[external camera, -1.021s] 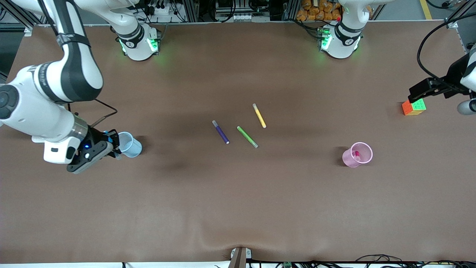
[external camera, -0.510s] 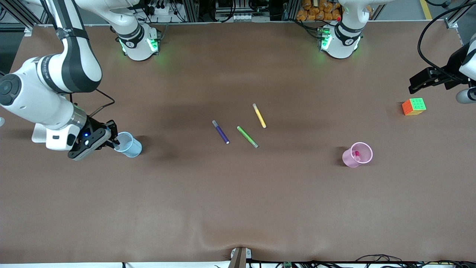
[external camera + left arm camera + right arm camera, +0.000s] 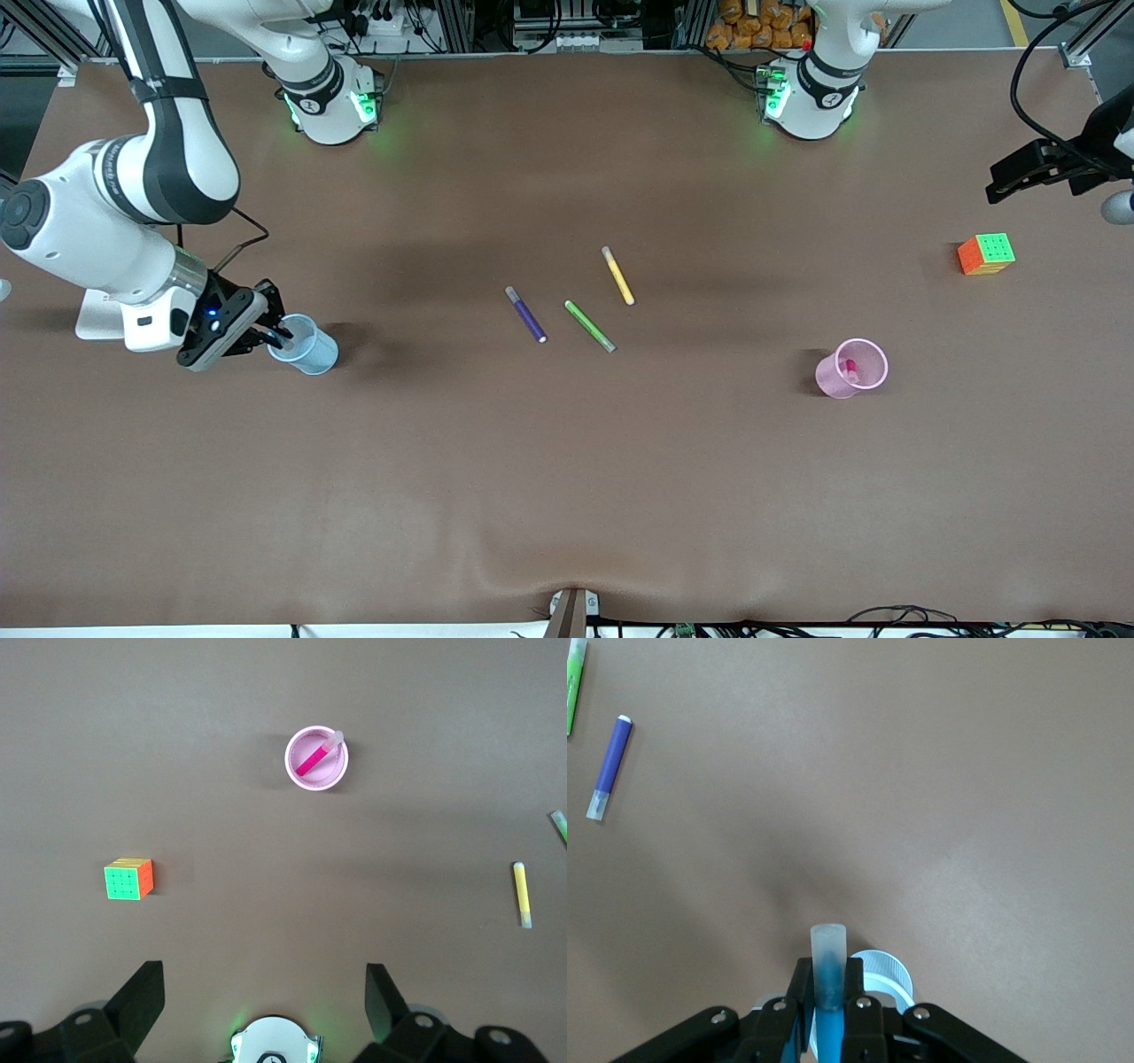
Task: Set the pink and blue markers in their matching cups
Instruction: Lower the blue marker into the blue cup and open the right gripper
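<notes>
My right gripper (image 3: 271,335) is shut on the blue marker (image 3: 829,967), its greyish cap sticking out past the fingers. It holds the marker tilted at the mouth of the light blue cup (image 3: 312,353), whose rim shows just beside the fingers in the right wrist view (image 3: 888,972). The pink marker (image 3: 850,369) stands inside the pale pink cup (image 3: 828,377) toward the left arm's end; the left wrist view also shows the marker (image 3: 312,760) in the cup (image 3: 291,765). My left gripper (image 3: 1019,174) is open and empty, up in the air near the table's end, its tips (image 3: 263,979) wide apart.
A purple marker (image 3: 525,314), a green marker (image 3: 589,325) and a yellow marker (image 3: 617,276) lie together mid-table. A colourful cube (image 3: 986,253) sits near the left arm's end of the table, under and beside the left gripper.
My right gripper has moved with the blue marker from beside the blue cup to its mouth. My left gripper has drawn away from over the cube.
</notes>
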